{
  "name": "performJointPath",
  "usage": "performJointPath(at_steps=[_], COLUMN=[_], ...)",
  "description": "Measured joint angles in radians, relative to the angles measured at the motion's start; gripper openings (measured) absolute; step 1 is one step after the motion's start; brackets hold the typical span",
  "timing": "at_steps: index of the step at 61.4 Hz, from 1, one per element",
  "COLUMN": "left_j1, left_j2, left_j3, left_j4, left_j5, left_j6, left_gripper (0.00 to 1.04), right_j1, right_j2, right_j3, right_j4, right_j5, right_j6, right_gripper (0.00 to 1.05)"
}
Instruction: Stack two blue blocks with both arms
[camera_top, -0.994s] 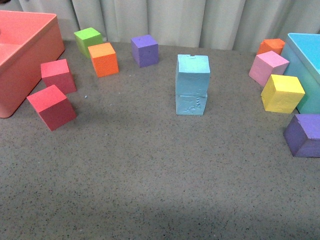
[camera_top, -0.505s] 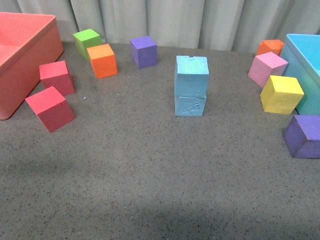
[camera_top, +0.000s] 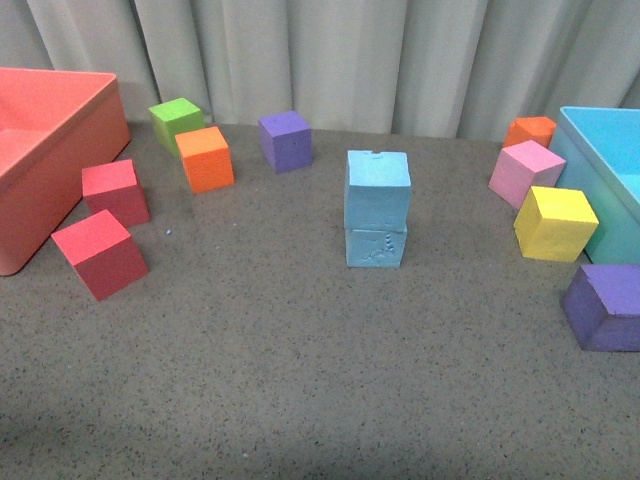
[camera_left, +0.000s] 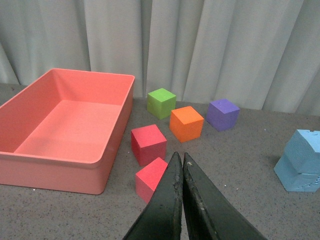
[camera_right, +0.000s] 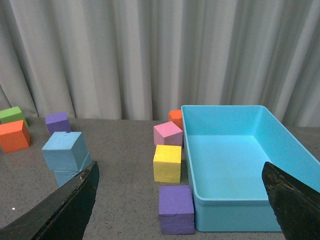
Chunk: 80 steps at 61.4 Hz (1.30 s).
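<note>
The two blue blocks stand stacked in the middle of the table. The upper block (camera_top: 378, 187) rests squarely on the lower block (camera_top: 376, 246), whose front face has embossed marks. No arm shows in the front view. In the left wrist view my left gripper (camera_left: 179, 156) is shut with nothing between its fingers, and the blue stack (camera_left: 301, 162) stands well off to one side, apart from it. My right gripper (camera_right: 180, 167) is open and empty. The blue stack (camera_right: 64, 150) shows just past one of its fingers (camera_right: 75, 200), untouched.
A salmon bin (camera_top: 40, 190) stands at the left with two red cubes (camera_top: 100, 250) beside it. Green (camera_top: 175, 122), orange (camera_top: 205, 158) and purple (camera_top: 285, 140) cubes sit behind. At the right are a turquoise bin (camera_top: 600, 150) and pink (camera_top: 525, 172), yellow (camera_top: 555, 222), orange (camera_top: 530, 130) and purple (camera_top: 603, 307) cubes.
The front view has shifted: everything sits a little lower in it and more curtain shows. The blue blocks stay stacked, and none of the cubes have moved relative to each other.
</note>
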<state>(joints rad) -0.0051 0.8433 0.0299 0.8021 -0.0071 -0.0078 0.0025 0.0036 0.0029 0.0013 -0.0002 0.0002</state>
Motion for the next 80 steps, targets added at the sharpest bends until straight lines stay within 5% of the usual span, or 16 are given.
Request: performJointPath(at_steps=[80], left_j1=[0.003], left_j2=[-0.733], left_j3=[-0.011], left_j4=[-0.711], left_j5=[0.005], left_j6=[0.0], left_gripper=[0.04], right_j1=[0.0], right_j2=[0.0], right_j3=[0.0], right_j4=[0.0], right_j5=[-0.001], right_j6=[0.0], right_gripper=[0.95])
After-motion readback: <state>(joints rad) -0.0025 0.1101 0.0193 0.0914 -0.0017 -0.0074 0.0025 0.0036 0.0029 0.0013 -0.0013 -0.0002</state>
